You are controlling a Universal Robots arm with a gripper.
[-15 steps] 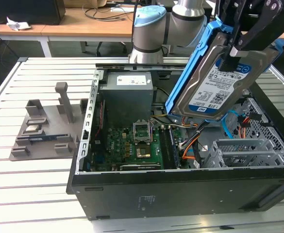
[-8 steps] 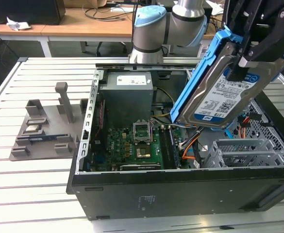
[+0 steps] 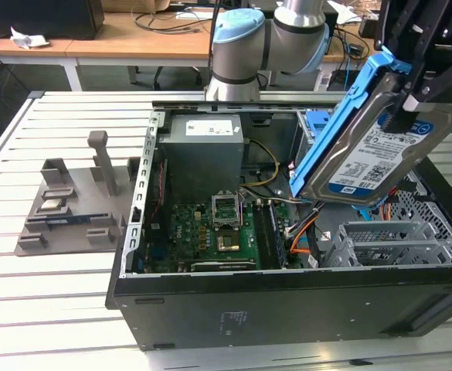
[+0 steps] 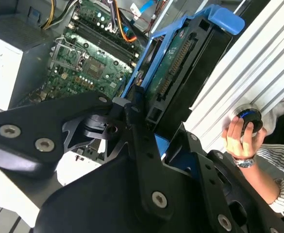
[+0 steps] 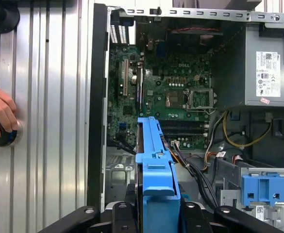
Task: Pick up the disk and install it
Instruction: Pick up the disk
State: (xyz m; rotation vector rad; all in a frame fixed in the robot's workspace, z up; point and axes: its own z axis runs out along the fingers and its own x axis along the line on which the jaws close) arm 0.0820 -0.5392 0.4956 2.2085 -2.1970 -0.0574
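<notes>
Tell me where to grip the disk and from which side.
Pinch the disk across its two flat faces near one short end, coming from that end; the faces are broad and parallel, the body thin. The gripper holds it so now, above the open case.

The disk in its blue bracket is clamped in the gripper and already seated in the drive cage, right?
Not seated. The exterior view shows the disk in its blue bracket clamped in the gripper but hanging tilted in the air, clear of the drive cage.
</notes>
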